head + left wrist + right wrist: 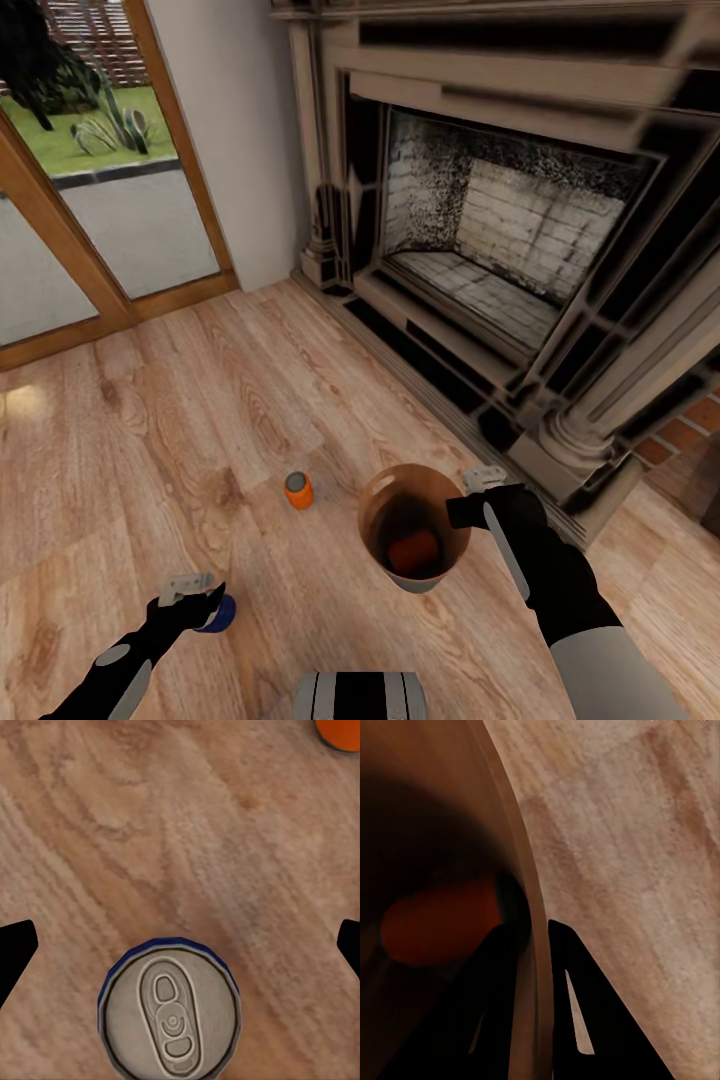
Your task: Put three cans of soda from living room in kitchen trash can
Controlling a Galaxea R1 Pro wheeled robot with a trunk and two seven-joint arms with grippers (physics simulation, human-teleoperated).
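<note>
A dark blue can of soda point(170, 1012) stands upright on the wood floor, silvery top up. My left gripper point(180, 945) hovers just above it, open, with one finger on each side; the head view shows this gripper point(203, 597) over the blue can point(220, 614). An orange can point(298, 490) stands on the floor further ahead, and its edge point(341, 730) reaches the left wrist view. My right gripper point(466, 508) is shut on the rim of the tash can point(437, 574), held off the floor. Another orange can point(413, 549) lies inside, also in the right wrist view point(442, 926).
A grey stone fireplace point(500, 250) with a raised hearth stands ahead and to the right, close to my right arm. Wood-framed glass doors point(100, 230) are at the far left. Open wood floor point(150, 420) stretches between them.
</note>
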